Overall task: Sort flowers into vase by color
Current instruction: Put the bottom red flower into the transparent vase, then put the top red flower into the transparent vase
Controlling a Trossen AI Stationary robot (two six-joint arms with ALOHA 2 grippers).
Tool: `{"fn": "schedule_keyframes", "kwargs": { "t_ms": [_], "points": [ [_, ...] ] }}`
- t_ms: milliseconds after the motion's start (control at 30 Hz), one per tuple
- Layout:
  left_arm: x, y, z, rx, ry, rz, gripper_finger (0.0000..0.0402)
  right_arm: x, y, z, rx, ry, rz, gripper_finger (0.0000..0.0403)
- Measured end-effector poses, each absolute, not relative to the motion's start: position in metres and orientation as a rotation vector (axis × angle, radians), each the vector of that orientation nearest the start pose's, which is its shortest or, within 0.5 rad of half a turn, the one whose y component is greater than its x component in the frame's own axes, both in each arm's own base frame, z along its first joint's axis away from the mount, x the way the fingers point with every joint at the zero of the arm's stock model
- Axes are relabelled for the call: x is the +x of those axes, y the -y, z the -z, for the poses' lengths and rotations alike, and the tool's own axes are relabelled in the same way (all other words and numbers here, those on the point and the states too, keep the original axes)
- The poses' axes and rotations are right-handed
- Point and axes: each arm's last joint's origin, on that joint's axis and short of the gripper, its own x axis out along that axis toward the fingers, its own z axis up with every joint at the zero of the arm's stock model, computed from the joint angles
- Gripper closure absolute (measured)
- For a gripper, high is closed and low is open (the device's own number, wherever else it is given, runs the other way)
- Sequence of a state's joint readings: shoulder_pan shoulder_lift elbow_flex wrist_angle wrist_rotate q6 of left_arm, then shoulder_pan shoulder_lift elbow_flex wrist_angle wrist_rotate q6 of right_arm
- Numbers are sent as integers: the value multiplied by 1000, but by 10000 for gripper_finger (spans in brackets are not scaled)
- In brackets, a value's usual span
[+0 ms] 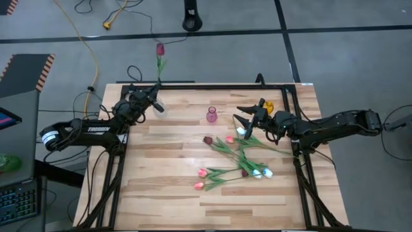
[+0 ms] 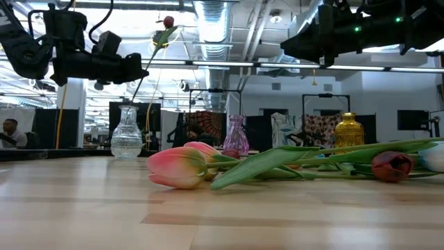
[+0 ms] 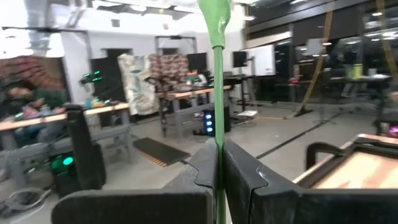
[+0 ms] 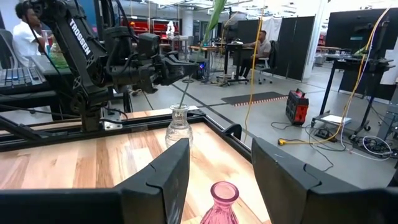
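Two arms were mine over the wooden table (image 1: 167, 193), and I took the clear vase (image 1: 159, 107) near its far left corner as my mark. Left gripper (image 1: 155, 101) hovered right above that vase, jaws clamped on the stem of a dark red tulip (image 1: 160, 49) whose head leaned out past the table's far edge. Right gripper (image 1: 243, 122) waited well to the vase's right, jaws wide and empty, beside the pink vase (image 1: 211, 115). Remaining flowers (image 1: 235, 161) lay farther right and nearer. Doing this well, I judged, meant keeping the stem tip in the narrow mouth while letting go.
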State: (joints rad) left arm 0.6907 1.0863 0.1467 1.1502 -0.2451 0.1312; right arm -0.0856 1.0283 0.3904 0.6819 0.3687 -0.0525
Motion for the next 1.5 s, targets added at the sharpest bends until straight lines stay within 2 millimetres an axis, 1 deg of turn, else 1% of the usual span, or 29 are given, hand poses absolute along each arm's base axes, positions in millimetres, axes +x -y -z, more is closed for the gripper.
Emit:
{"fn": "schedule_keyframes", "kwargs": {
  "t_ms": [333,467,667,933,1233,1500],
  "points": [
    [141,-121,-187,161,66,-927,396,209,28,-236,-46,32,455,204],
    [142,-119,-186,163,52,-919,365,209,28,-236,-45,32,455,204],
    [143,-117,-186,201,27,-962,309,209,28,-236,-45,32,455,204],
    [148,-109,-186,200,21,-1010,267,209,28,-236,-45,32,455,204],
    [144,-92,-199,230,35,-1087,224,209,28,-236,-45,32,455,204],
    [136,-68,-214,216,93,-990,215,210,27,-235,11,29,419,204]
  ]
}}
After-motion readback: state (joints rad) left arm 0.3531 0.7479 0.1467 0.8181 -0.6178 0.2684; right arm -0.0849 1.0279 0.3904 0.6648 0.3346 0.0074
